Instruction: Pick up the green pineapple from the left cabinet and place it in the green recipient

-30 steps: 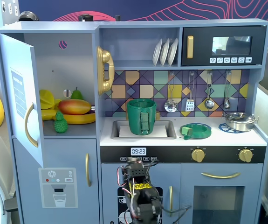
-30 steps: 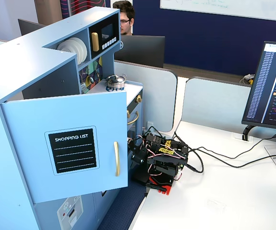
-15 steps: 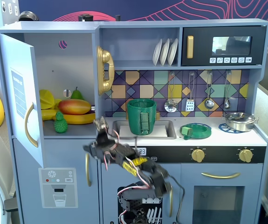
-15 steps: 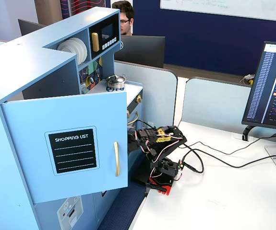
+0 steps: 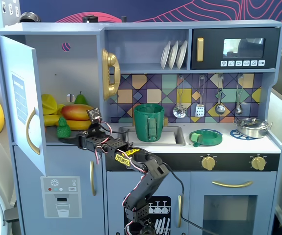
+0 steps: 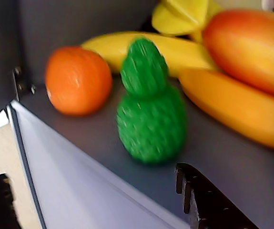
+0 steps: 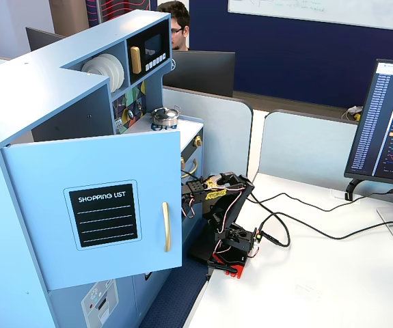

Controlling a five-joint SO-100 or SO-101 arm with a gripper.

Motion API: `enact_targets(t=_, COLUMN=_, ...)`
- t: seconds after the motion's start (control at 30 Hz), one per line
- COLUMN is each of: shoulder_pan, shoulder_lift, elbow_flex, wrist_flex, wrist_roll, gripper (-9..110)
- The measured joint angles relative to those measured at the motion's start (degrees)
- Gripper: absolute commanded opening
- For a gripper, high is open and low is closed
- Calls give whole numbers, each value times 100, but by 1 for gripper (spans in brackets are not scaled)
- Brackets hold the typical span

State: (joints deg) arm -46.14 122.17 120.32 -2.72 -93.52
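The green pineapple (image 5: 62, 128) stands upright at the front of the shelf in the open left cabinet (image 5: 52, 68). In the wrist view the pineapple (image 6: 151, 112) is just ahead of my open gripper (image 6: 103, 202). One black finger (image 6: 208, 202) is at the lower right, close to the pineapple. The other finger (image 6: 1, 205) is at the lower left, outside the shelf's front edge. In a fixed view my gripper (image 5: 68, 138) reaches in at shelf level, just right of the pineapple. The green recipient (image 5: 149, 121) stands in the sink, empty.
An orange (image 6: 77, 78), bananas (image 6: 232, 102) and a mango (image 6: 251, 45) lie close around the pineapple. The cabinet door (image 5: 19, 100) is swung open to the left and hides the gripper in a fixed view (image 7: 93, 205). A flat green dish (image 5: 207, 137) and a metal pot (image 5: 252, 126) sit on the counter.
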Motion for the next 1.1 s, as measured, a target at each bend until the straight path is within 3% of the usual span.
enact_targets(t=0.2, shoulder_pan=44, shoulder_lift=-773, elbow_flex=-466, wrist_flex=-545, wrist_roll=149, gripper=53)
enact_targets(t=1.1, shoulder_pan=343, shoulder_lift=-2944, elbow_flex=-2276, wrist_flex=-888, wrist_roll=202, gripper=53)
